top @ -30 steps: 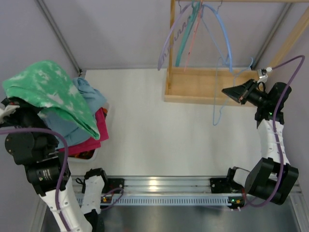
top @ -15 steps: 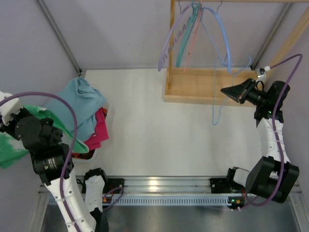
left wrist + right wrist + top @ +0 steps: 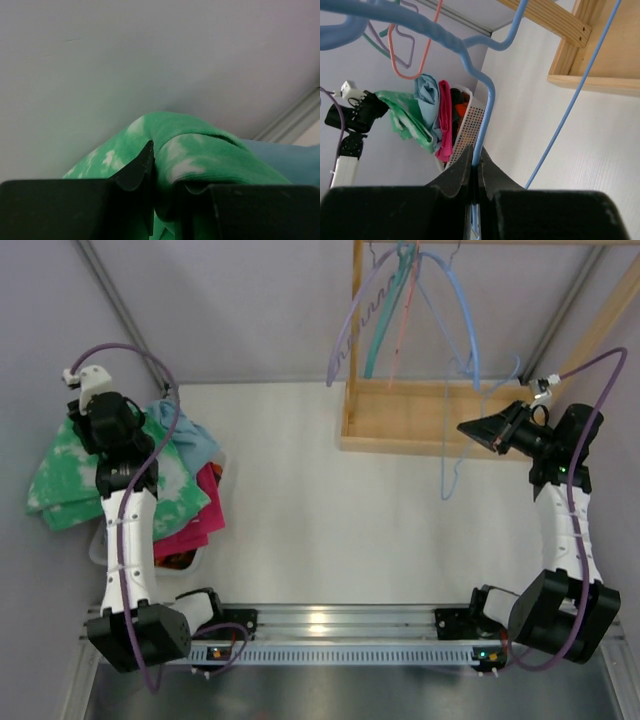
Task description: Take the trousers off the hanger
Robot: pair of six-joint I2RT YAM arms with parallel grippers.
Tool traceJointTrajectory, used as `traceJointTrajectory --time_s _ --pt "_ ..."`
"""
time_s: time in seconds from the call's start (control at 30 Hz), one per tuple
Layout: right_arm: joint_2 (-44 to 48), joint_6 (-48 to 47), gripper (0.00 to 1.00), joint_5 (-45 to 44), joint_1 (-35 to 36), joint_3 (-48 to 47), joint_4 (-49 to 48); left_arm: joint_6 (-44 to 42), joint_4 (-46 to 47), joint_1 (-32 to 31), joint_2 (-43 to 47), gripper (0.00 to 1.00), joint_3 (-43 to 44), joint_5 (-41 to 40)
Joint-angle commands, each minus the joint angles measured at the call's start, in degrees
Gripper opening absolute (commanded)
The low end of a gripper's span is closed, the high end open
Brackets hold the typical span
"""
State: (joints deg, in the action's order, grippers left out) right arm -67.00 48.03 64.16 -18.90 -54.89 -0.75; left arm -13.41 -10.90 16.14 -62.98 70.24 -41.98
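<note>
The green tie-dye trousers (image 3: pixel 62 485) hang from my left gripper (image 3: pixel 100 422) at the far left, draped beside and over the basket, free of the hanger. In the left wrist view the green cloth (image 3: pixel 200 150) is pinched between my shut fingers, close to the grey wall, and my left gripper (image 3: pixel 167 175) is shut on it. My right gripper (image 3: pixel 466 428) is shut on the thin pale blue hanger (image 3: pixel 446 445) in front of the wooden rack. The right wrist view shows my right gripper (image 3: pixel 476 167) clamped on the hanger rod (image 3: pixel 487 107), with the trousers (image 3: pixel 407 122) far off.
A white basket (image 3: pixel 200 558) at the left holds a light blue-teal garment (image 3: pixel 192 435) and a magenta one (image 3: pixel 200 520). The wooden rack (image 3: pixel 420 425) stands at the back right, with lilac (image 3: pixel 348 335), teal (image 3: pixel 385 325) and brighter blue (image 3: pixel 466 325) hangers above it.
My left arm swung the trousers off the basket pile, down to the left, then down and back to the right, over the basket pile. The right gripper and hanger have hardly moved.
</note>
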Motion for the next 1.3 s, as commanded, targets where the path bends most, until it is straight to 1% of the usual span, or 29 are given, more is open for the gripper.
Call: traceJointTrajectory --time_s 0.0,0.13,0.2,0.27,0.3,0.33,0.37,0.4,0.43,0.47,0.5,0.53,0.57,0.6,0.67,0.7,0.73,0.77,0.8,0.87,0.97,1.0,1.07,1.1,1.17,1.2,1.27 --pt "1.5 -1.4 0.00 0.0 0.7 -4.9 -0.2 -1.2 18.7 -7.6 -2.2 0.00 -0.6 0.5" --pt "1.4 -1.9 0.00 -0.4 0.7 -8.2 0.6 2.4 18.7 -11.9 -7.7 0.00 -3.5 -0.2" --pt "1.3 -3.8 0.00 -0.7 0.7 -9.6 4.1 4.3 18.6 -13.9 -10.0 0.00 -6.2 -0.6" --pt "1.3 -7.0 0.00 -0.8 0.7 -12.2 7.0 5.9 17.1 -15.0 -11.3 0.03 -7.9 -1.8" --pt "1.4 -8.2 0.00 -0.9 0.6 -13.1 10.0 7.4 16.4 -15.5 -11.5 0.04 -9.5 -2.3" --pt "1.5 -9.4 0.00 -1.1 0.6 -14.7 11.5 8.2 15.6 -15.8 -11.6 0.07 -10.3 -2.4" --pt "1.6 -10.5 0.00 -1.3 0.6 -15.3 12.6 8.9 14.4 -15.8 -11.4 0.15 -11.1 -2.3" --pt "1.8 -12.0 0.00 -1.3 0.5 -15.9 13.3 10.5 13.5 -15.8 -11.0 0.19 -12.3 -2.4" --pt "1.8 -12.3 0.00 -1.4 0.5 -16.8 14.5 11.2 12.8 -17.5 -9.9 0.22 -12.8 -1.7" --pt "1.8 -12.3 0.00 -1.4 0.5 -17.2 14.6 11.6 12.4 -18.0 -9.5 0.31 -13.2 -1.1" --pt "1.6 -12.3 0.00 -1.5 0.5 -17.7 14.8 11.7 11.4 -18.2 -8.8 0.35 -13.7 -0.8" --pt "1.4 -12.3 0.00 -1.5 0.5 -18.7 15.2 11.7 11.2 -18.5 -8.0 0.38 -13.8 -0.7" --pt "0.9 -12.4 0.00 -1.8 0.5 -19.4 15.6 11.1 11.2 -18.9 -7.5 0.48 -13.6 -0.2" --pt "0.6 -12.7 0.00 -1.8 0.5 -20.1 16.0 10.7 9.2 -18.9 -7.0 0.52 -13.5 0.1" --pt "-0.3 -13.7 0.00 -2.6 0.5 -22.5 18.3 8.4 8.8 -18.9 -4.5 0.64 -13.4 2.1" --pt "-0.5 -14.2 0.00 -3.1 0.5 -24.3 19.3 7.5 8.9 -18.9 -3.6 0.79 -13.3 3.1" --pt "-0.8 -14.6 0.00 -3.4 0.4 -25.2 21.4 6.8 8.8 -18.9 -2.2 0.87 -13.2 4.1" --pt "-1.4 -15.3 0.00 -4.2 0.4 -26.0 22.2 5.4 8.7 -19.0 -0.1 0.95 -12.8 6.7" --pt "-1.6 -15.5 0.00 -4.4 0.3 -26.7 23.2 4.8 8.5 -19.0 1.2 0.99 -12.4 7.8" --pt "-2.8 -15.5 0.00 -4.4 0.2 -28.9 25.1 3.1 7.8 -19.0 3.7 0.99 -10.8 11.0" --pt "-4.0 -15.8 0.00 -4.5 0.2 -31.0 25.3 2.5 6.1 -19.0 5.5 0.99 -8.3 14.5" --pt "-4.4 -16.0 0.00 -4.9 0.2 -31.8 25.2 2.4 5.7 -19.0 6.5 0.99 -7.8 19.0" --pt "-6.4 -16.6 0.00 -5.9 0.2 -33.3 25.6 3.5 5.6 -19.0 7.8 0.99 -7.0 22.2" --pt "-7.3 -16.7 0.00 -6.1 0.2 -35.8 26.2 3.7 5.5 -19.0 8.5 0.99 -6.7 25.5" --pt "-10.8 -17.1 0.00 -6.3 0.2 -39.1 26.8 4.2 5.6 -19.5 9.1 0.99 -6.1 27.1" --pt "-12.0 -17.4 0.00 -6.7 0.2 -43.0 27.9 4.0 5.5 -19.7 9.1 0.99 -5.7 28.3" --pt "-15.6 -18.6 0.00 -7.9 0.2 -46.9 28.9 3.6 5.5 -20.6 9.0 0.99 -5.0 28.1"
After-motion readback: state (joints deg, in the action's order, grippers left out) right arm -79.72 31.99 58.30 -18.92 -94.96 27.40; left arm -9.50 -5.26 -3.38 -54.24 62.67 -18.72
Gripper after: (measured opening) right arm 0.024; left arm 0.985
